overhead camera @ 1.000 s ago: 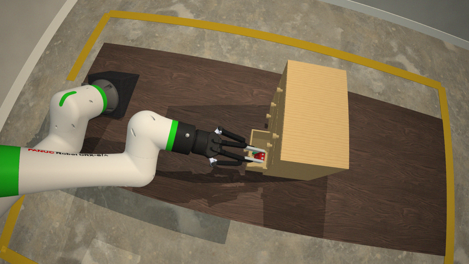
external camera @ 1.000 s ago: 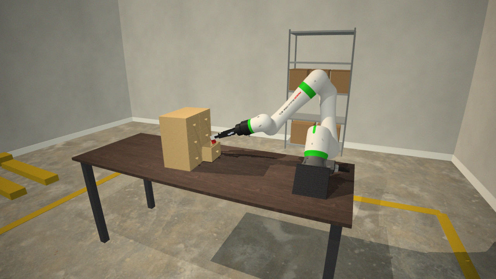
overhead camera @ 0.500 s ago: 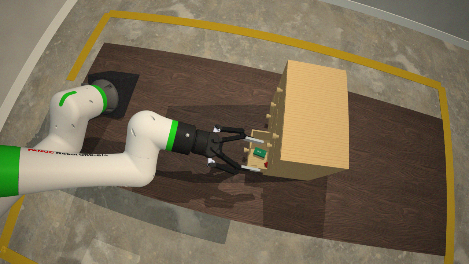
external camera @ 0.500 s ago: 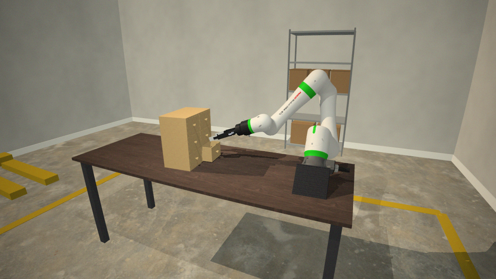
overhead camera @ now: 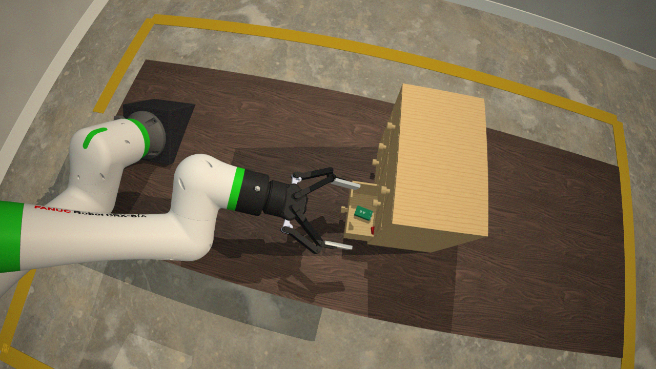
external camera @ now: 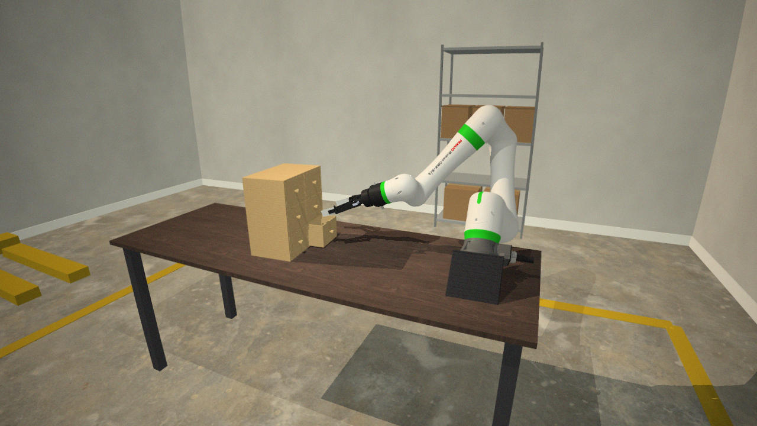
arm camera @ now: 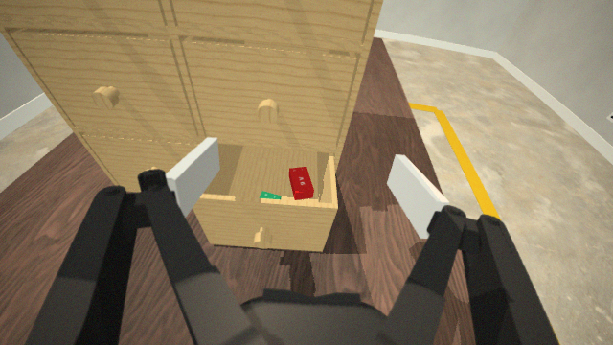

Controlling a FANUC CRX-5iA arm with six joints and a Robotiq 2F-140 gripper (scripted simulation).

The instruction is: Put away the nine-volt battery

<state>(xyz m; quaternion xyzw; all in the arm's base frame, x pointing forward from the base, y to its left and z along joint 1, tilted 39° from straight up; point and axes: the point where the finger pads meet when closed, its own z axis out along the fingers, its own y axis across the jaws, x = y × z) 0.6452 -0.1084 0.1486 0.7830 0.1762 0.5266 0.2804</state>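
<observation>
My gripper (overhead camera: 349, 215) (external camera: 332, 207) (arm camera: 306, 161) is wide open and empty, with its fingers above and in front of the pulled-out bottom drawer (overhead camera: 347, 225) (external camera: 322, 236) (arm camera: 230, 225). The red nine-volt battery (overhead camera: 372, 229) (arm camera: 301, 183) is in the drawer, near its right side wall in the wrist view. In the top view only a small part of it shows. A green nine-volt battery (overhead camera: 363, 212) (arm camera: 270, 195) lies in the same drawer, mostly hidden behind the drawer front in the wrist view. I cannot tell whether the red battery is at rest.
The wooden chest (overhead camera: 440, 160) (external camera: 268, 217) (arm camera: 268, 72) stands upright on the dark table (overhead camera: 541, 257) (external camera: 370, 286). The other visible drawers look closed, and their knobs stick out of the front. One knob (arm camera: 267, 110) is just above the open drawer, close beyond my fingers.
</observation>
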